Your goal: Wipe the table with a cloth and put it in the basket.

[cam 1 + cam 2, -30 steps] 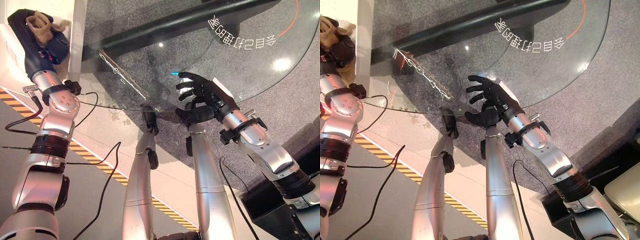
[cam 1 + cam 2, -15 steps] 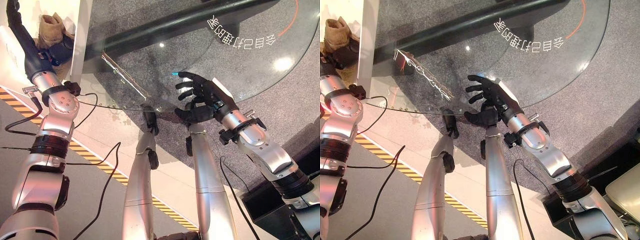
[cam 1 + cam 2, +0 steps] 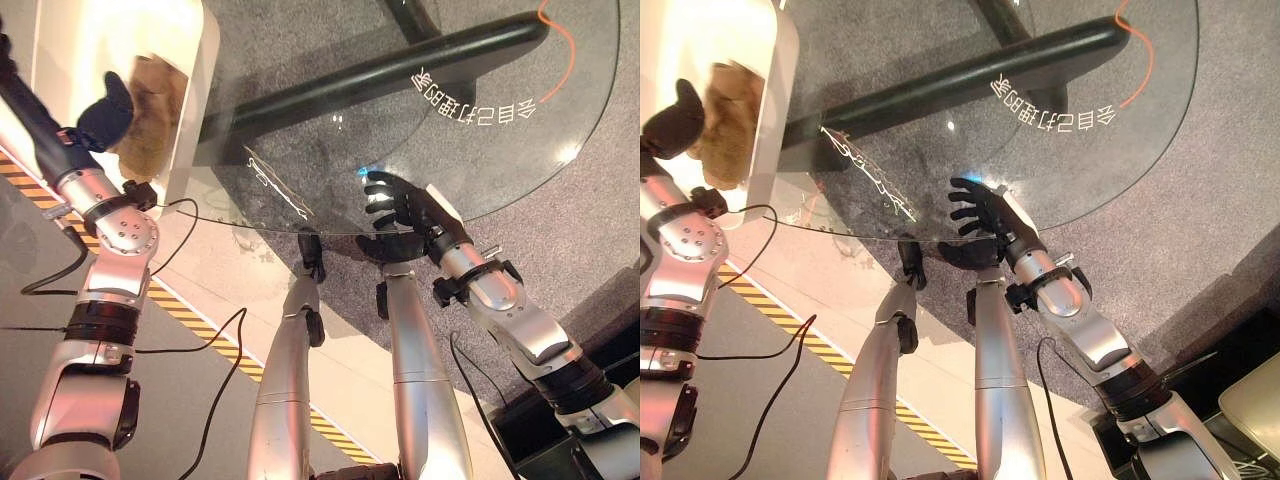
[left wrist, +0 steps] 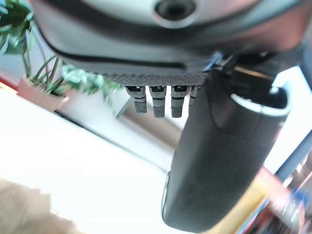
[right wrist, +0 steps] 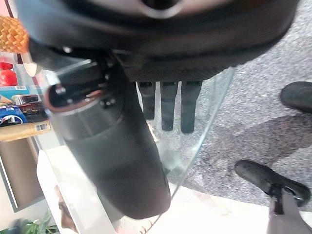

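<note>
Left hand [image 3: 105, 112]: raised over the white basket [image 3: 195, 110], fingers straight and relaxed, nothing held.
Cloth [image 3: 150, 115]: brown, crumpled, lying inside the basket just beside the left hand, apart from its fingers.
Right hand [image 3: 400, 205]: fingers spread and straight, held over the near edge of the round glass table [image 3: 480, 150], holding nothing.
Basket: stands on the table, well apart from the right hand.
</note>
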### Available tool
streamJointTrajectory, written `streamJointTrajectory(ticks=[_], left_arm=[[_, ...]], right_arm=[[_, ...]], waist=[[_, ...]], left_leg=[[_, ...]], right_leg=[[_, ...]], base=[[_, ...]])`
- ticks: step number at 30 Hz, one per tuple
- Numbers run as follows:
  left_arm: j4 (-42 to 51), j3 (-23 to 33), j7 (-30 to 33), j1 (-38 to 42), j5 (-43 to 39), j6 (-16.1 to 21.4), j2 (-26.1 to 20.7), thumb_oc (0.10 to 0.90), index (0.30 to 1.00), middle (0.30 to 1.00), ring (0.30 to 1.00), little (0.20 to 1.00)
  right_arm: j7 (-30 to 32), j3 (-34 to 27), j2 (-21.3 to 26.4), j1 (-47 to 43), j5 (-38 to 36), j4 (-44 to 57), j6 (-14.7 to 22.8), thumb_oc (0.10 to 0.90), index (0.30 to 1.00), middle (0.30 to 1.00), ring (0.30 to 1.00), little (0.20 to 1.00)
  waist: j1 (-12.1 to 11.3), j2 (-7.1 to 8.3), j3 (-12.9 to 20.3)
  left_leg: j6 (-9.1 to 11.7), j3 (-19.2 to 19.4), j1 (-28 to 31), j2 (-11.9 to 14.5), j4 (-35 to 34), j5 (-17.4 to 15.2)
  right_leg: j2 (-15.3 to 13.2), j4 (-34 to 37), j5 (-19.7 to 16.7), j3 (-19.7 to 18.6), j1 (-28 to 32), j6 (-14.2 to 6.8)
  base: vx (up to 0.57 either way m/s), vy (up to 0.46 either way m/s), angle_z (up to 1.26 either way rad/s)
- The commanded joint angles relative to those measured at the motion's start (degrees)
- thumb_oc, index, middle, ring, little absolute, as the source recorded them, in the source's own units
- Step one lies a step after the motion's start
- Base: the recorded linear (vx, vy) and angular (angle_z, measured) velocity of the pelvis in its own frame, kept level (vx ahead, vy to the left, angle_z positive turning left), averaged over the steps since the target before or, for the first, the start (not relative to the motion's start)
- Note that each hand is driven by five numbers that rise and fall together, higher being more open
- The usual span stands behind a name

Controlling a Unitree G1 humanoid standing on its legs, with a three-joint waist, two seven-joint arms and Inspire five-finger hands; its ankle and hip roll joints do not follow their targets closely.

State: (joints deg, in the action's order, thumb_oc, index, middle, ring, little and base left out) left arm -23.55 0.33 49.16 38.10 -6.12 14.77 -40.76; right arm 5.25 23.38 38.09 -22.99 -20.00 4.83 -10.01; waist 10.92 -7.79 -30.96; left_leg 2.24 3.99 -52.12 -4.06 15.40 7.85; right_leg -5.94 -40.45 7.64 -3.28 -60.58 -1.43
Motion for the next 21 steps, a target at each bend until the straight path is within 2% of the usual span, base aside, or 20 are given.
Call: streamJointTrajectory(ticks=[1, 5, 11, 13, 14, 17, 21], left_arm=[[1.6, 7.6, 1.0, 0.4, -2.2, 5.0, -2.4, 0.800, 0.900, 0.900, 0.900, 0.900], [2.4, 9.0, -4.6, -1.0, -5.5, 5.5, -2.6, 0.800, 0.900, 0.900, 0.900, 0.900], [2.9, 9.1, -14.4, -4.7, -11.3, 7.1, -2.4, 0.800, 0.900, 0.900, 0.900, 0.900], [3.6, 8.6, -19.2, -8.2, -14.1, 8.5, 0.1, 0.800, 0.900, 0.900, 0.900, 0.900], [4.0, 7.4, -23.6, -10.9, -16.0, 8.5, 2.7, 0.800, 0.900, 0.900, 0.900, 0.900], [5.3, 4.1, -28.7, -16.4, -16.3, 7.4, 7.4, 0.800, 0.900, 0.900, 0.900, 0.900], [2.8, -2.5, -35.6, -28.1, -18.4, 6.0, 14.8, 0.800, 0.900, 0.900, 0.900, 0.900]], right_arm=[[-0.1, -2.1, -0.6, 2.8, 3.0, 0.8, 1.8, 0.800, 0.900, 0.900, 0.900, 0.900], [-0.8, -2.8, -1.5, 5.1, 4.1, 1.7, 2.9, 0.800, 0.900, 0.900, 0.900, 0.900], [-2.0, -3.6, -2.4, 8.6, 4.6, 1.6, 6.7, 0.800, 0.900, 0.900, 0.900, 0.900], [-2.7, -4.2, -3.8, 10.7, 4.7, 0.2, 9.3, 0.800, 0.900, 0.900, 0.900, 0.900], [-3.0, -4.3, -5.0, 11.8, 5.0, -1.5, 10.9, 0.800, 0.900, 0.900, 0.900, 0.900], [-3.2, -4.4, -6.9, 14.1, 6.2, -4.1, 12.2, 0.800, 0.900, 0.900, 0.900, 0.900], [-6.4, -5.9, -11.0, 19.3, 4.4, -12.9, 13.6, 0.800, 0.900, 0.900, 0.900, 0.900]], waist=[[0.3, -2.46, 1.2], [0.5, -2.28, 1.2], [0.8, -1.00, 1.2], [0.7, -0.03, 1.2], [0.5, 0.82, 1.2], [0.1, 2.37, 1.2], [-1.0, 4.67, 5.4]], left_leg=[[1.8, -0.5, 3.0, -0.7, 7.2, -7.0], [1.8, -0.8, 7.2, -0.6, 5.3, -6.6], [2.1, -1.1, 13.2, -0.2, 2.0, -5.7], [2.2, -1.9, 16.8, -0.2, 0.8, -6.1], [2.3, -2.5, 18.8, 0.0, -0.1, -5.8], [2.2, -3.2, 22.9, 0.3, -2.0, -5.8], [2.0, -3.4, 28.7, 1.5, -6.4, -5.1]], right_leg=[[3.2, 15.4, -6.4, -5.8, 6.2, -3.0], [3.5, 16.4, -5.6, -4.9, 10.6, -2.7], [4.1, 18.5, -5.2, -3.2, 17.7, -2.5], [4.5, 19.7, -4.6, -2.3, 21.8, -2.7], [4.8, 20.7, -4.9, -1.5, 24.3, -2.9], [5.2, 22.2, -4.6, -0.2, 28.8, -3.1], [5.2, 26.4, -5.2, 2.5, 35.5, -3.3]], base=[[-0.07, -0.032, -0.02], [-0.11, -0.068, -0.02], [-0.11, -0.111, -0.01], [-0.15, -0.214, -0.04], [-0.15, -0.204, 0.02], [-0.14, -0.214, 0.04], [-0.10, -0.222, -0.07]])
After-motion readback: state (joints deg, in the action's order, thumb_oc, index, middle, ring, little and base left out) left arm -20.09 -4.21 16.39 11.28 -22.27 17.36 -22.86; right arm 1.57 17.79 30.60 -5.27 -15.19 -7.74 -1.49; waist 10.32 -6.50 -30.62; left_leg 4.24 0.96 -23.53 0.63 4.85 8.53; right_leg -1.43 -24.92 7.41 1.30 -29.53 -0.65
